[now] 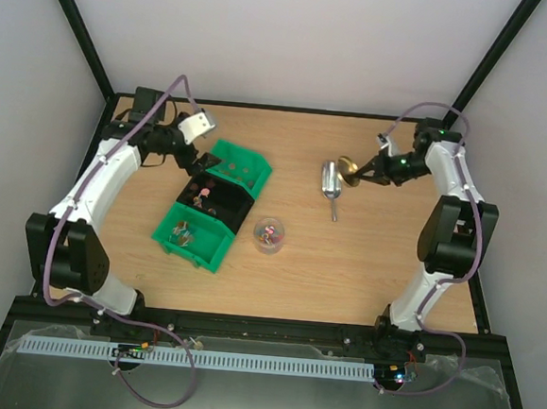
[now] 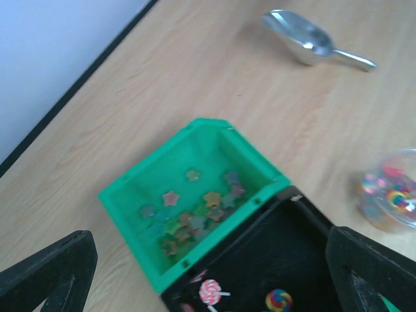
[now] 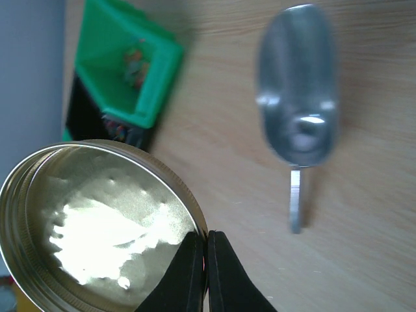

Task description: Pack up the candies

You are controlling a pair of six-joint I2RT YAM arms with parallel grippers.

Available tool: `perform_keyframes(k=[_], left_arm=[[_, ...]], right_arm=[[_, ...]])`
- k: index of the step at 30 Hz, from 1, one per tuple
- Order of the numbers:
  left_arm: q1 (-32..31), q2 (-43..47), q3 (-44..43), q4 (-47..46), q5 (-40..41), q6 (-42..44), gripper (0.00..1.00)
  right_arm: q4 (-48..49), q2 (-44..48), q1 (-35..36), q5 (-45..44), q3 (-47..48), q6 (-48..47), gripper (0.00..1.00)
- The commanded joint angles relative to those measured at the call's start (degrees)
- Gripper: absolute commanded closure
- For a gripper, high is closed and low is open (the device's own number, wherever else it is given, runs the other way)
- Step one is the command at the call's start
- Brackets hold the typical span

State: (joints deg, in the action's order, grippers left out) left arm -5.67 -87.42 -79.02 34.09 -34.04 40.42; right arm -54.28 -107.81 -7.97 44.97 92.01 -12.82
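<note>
The wooden table point(image 1: 362, 278) is hemmed by a black frame point(image 1: 300, 111) with pale walls rising close behind it on the left, far and right sides; three bins stand in a slanted row left of centre, each touching the next: a far green bin point(image 2: 195, 153), a black bin point(image 2: 286, 260) in the middle and a near green bin point(image 1: 208, 249); the left side of the row sits well in from the left edge, leaving a broad strip of wood there; the widest bare wood lies along the far edge between the two arms and over the near right part of the table; a clear round jar point(image 1: 269, 234) stands just right of the near green bin, apart from it; a silver scoop point(image 1: 331, 183) lies alone right of centre, bowl toward the far side, handle toward the near side, with open board between it and the bins; the candies point(image 2: 188, 221) are small and many-coloured: flat star shapes in muted pink, yellow and green on the floor of the far green bin, two swirled lollipops point(image 2: 210, 291) in the black bin, more bright pieces in the jar and in the near green bin; the left gripper point(image 2: 209, 260) hangs over the far green and black bins with its fingers point(image 2: 55, 273) spread wide and nothing between them; the right gripper point(image 3: 207, 260) is clenched on the rim of a gold metal lid point(image 3: 97, 221), held off the table just beside the scoop's bowl, its shiny inside facing the wrist camera.
</note>
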Motion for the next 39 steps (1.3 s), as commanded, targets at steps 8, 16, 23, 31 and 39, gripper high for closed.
perform_keyframes(k=[8, 16, 23, 31, 39], left_arm=[[-11.40, 10.79, 4.41, 11.81, -6.62, 19.35, 0.01], [-22.93, 20.60, 12.31, 8.88, -3.68, 20.76, 0.02], [-28.15, 24.08, 14.43, 6.65, -1.07, 25.40, 0.04], [-36.40, 25.04, 18.53, -1.61, 7.50, 26.87, 0.17], [-39.03, 22.28, 18.32, -1.14, 9.04, 32.44, 0.43]], right_arm=[[-9.40, 6.37, 14.49, 10.73, -1.03, -2.68, 0.99], [-11.12, 7.51, 24.24, 12.37, -5.99, -5.35, 0.99], [-11.46, 6.21, 30.70, 10.10, -6.69, -4.94, 0.99], [-13.14, 3.05, 35.47, 13.56, -6.09, -6.84, 0.99], [-13.30, 2.18, 36.36, 15.18, -5.89, -7.04, 0.99]])
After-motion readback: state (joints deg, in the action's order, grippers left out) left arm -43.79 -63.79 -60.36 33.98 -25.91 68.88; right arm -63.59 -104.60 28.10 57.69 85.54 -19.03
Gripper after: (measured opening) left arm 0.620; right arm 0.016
